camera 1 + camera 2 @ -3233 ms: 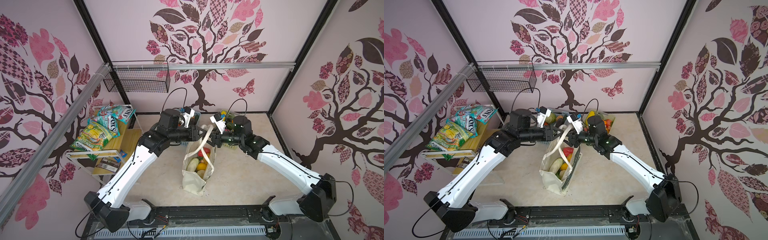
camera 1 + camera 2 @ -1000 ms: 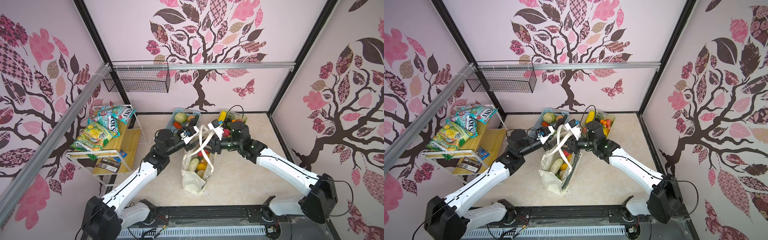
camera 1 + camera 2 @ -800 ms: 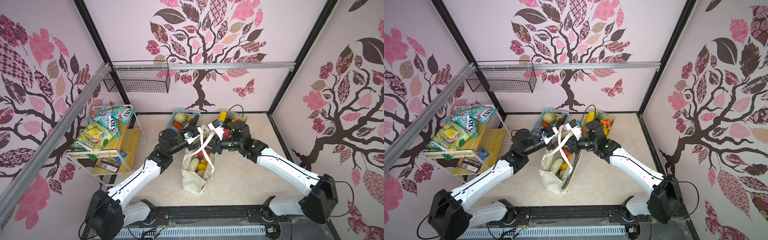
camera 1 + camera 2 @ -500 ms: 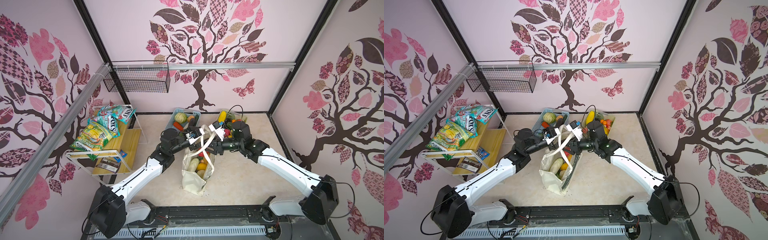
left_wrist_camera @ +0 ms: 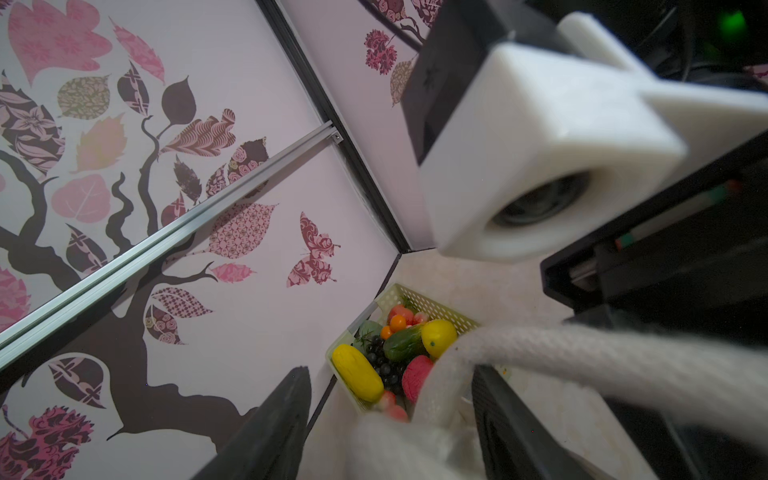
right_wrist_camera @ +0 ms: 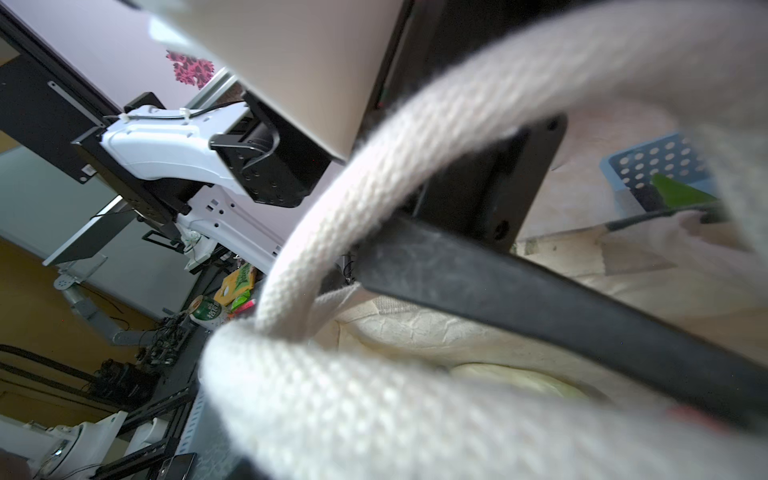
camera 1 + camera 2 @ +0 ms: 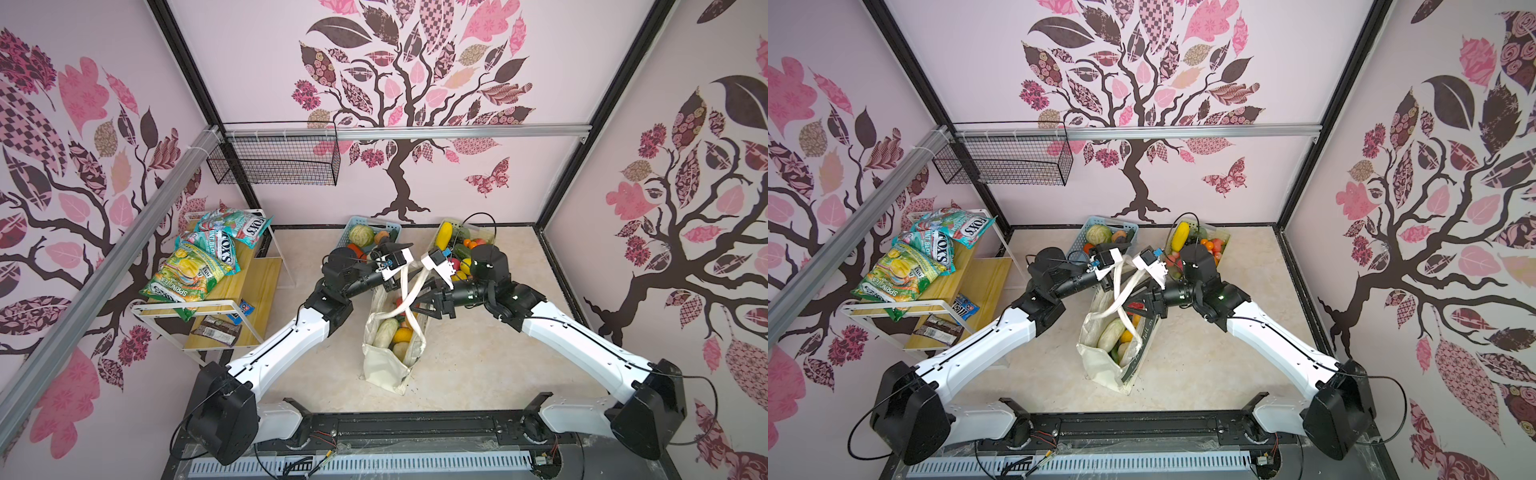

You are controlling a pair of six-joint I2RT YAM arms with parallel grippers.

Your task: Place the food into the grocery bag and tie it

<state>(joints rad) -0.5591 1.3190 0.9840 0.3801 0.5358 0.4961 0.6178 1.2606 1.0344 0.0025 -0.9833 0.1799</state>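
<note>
The cream grocery bag [image 7: 384,365] [image 7: 1100,365] stands upright mid-floor, with food [image 7: 384,332] [image 7: 1111,332] showing in its open mouth. Its two straps [image 7: 409,291] [image 7: 1121,291] rise and cross above it. My left gripper [image 7: 392,284] [image 7: 1111,282] [image 5: 390,399] is open, and a strap [image 5: 582,353] runs through the gap. My right gripper [image 7: 422,305] [image 7: 1138,309] faces it from the right with jaws apart. A strap [image 6: 374,187] loops over one black finger [image 6: 540,291]; the other finger is hidden.
A light blue basket [image 7: 392,227] [image 7: 1129,227] [image 6: 656,162] and a pale green basket [image 7: 486,237] [image 7: 1223,237] [image 5: 432,305] of more food stand at the back wall. A wooden shelf [image 7: 249,291] with snack packets stands left. A wire basket [image 7: 278,160] hangs on the wall.
My left arm has pushed forward and its gripper has edged right toward the crossed straps. The right gripper has drawn back toward me. The bag stands where it was.
</note>
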